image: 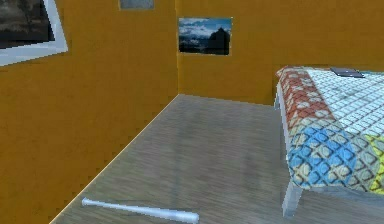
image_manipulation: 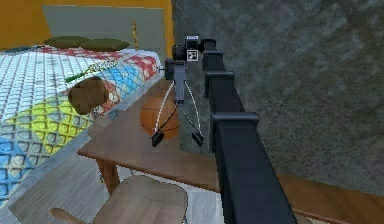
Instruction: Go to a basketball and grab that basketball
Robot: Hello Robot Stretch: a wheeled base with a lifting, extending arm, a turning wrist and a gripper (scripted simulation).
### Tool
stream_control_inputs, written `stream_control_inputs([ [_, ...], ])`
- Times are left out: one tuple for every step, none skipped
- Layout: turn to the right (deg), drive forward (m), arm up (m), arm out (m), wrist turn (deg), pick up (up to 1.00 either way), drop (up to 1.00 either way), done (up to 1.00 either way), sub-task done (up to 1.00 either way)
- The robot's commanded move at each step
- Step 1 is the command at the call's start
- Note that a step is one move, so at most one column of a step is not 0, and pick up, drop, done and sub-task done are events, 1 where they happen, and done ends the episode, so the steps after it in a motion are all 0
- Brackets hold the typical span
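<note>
An orange basketball rests on a brown wooden table in the arm side view. The dark arm bar rises from the bottom edge, and the gripper with its two thin fingers hangs right in front of the ball. Part of the ball is hidden behind the gripper's body. The gripper holds nothing.
A bed with a patchwork quilt stands left of the table, with a brown soft thing on it. A pale chair sits at the table's near side. In the forward view the bed is at right and a white bat lies on the floor by orange walls.
</note>
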Motion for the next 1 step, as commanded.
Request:
stream_control_inputs([
  [0.0, 0.00, 0.00, 0.00, 45.0, 0.00, 0.00, 0.00, 0.00],
])
